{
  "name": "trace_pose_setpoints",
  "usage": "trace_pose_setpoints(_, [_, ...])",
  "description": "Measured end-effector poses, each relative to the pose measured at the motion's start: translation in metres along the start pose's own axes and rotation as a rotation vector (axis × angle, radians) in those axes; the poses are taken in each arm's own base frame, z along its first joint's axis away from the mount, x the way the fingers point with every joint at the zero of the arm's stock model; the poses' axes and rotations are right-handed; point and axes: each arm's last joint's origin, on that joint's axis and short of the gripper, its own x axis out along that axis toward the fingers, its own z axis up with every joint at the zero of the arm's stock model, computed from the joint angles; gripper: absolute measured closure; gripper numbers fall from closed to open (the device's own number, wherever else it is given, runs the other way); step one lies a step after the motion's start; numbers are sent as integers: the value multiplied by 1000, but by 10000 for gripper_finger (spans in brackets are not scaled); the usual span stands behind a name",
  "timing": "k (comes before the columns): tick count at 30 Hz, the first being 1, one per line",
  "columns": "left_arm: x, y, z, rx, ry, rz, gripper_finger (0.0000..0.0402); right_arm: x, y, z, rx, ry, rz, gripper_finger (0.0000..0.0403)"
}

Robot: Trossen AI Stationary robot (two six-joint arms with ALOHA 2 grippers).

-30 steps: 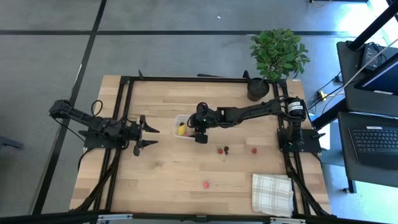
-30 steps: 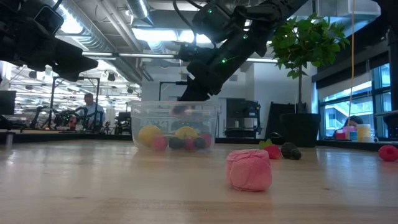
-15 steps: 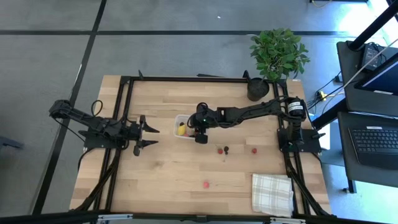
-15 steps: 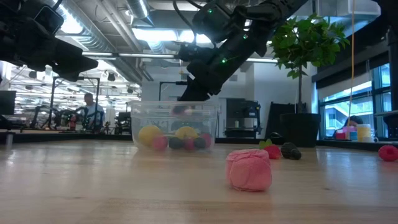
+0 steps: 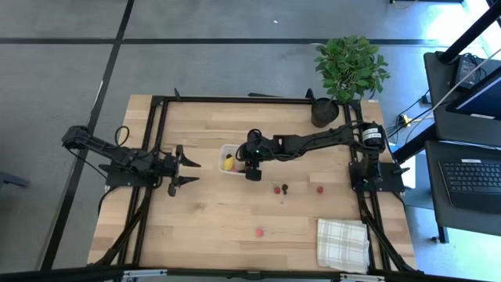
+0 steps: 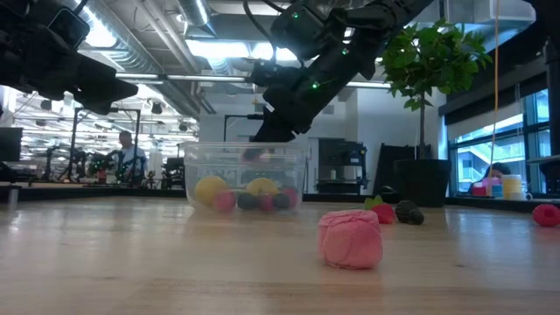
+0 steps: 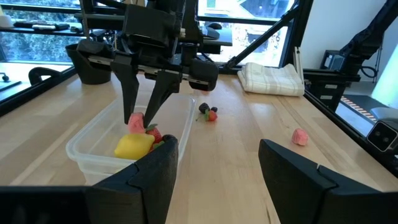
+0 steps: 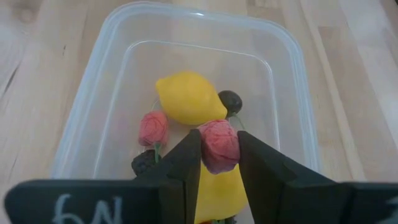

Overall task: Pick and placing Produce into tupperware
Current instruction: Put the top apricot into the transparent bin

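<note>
Wooden table (image 5: 203, 227) — tupperware (image 5: 229, 161) lies long axis left-to-right — right gripper (image 8: 219, 152) pinching a pink berry (image 8: 219, 147).

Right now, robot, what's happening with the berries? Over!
Right gripper over tupperware, jaws shut on pink berry. Left gripper waits beside tub, jaws open. Four berries loose on table. Nothing in the way.

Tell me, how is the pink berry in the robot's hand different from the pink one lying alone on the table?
The held pink berry is pinched between the right hand's fingers above the tub; the loose pink berry lies on the bare table, untouched. The held one hangs over fruit already inside, such as a lemon; the loose one sits apart, far from the tub. Both look pink, bumpy and similar in size.
</note>
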Motion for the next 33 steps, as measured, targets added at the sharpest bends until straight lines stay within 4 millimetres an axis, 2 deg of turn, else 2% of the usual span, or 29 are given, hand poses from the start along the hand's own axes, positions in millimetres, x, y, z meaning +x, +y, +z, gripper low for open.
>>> trace_pose_setpoints(28, [0,0,0,0,0,0,184,0,0,0,-23,1,2,297])
trace_pose_setpoints(33, [0,0,0,0,0,0,184,0,0,0,-17,0,1,258])
